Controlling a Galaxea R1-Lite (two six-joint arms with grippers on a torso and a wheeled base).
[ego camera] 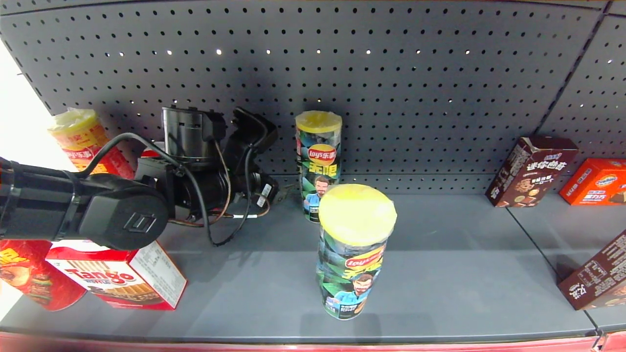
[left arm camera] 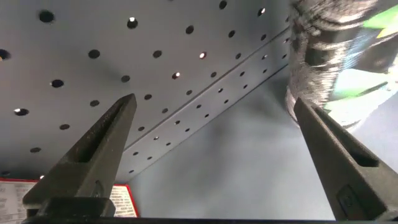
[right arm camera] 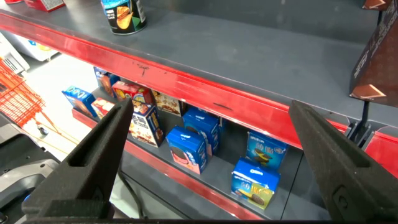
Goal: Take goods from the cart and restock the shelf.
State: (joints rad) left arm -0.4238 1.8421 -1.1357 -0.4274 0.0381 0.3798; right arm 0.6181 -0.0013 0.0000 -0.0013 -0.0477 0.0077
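Right wrist view: boxes point(right arm camera: 186, 146) under shelf point(right arm camera: 249, 43)

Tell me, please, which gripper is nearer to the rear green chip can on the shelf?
Left. The left gripper sits close beside the rear can; the right gripper hangs out in front of the shelf, lower down.

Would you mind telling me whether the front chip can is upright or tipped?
Upright: the front chip can stands on its base, yellow lid up.
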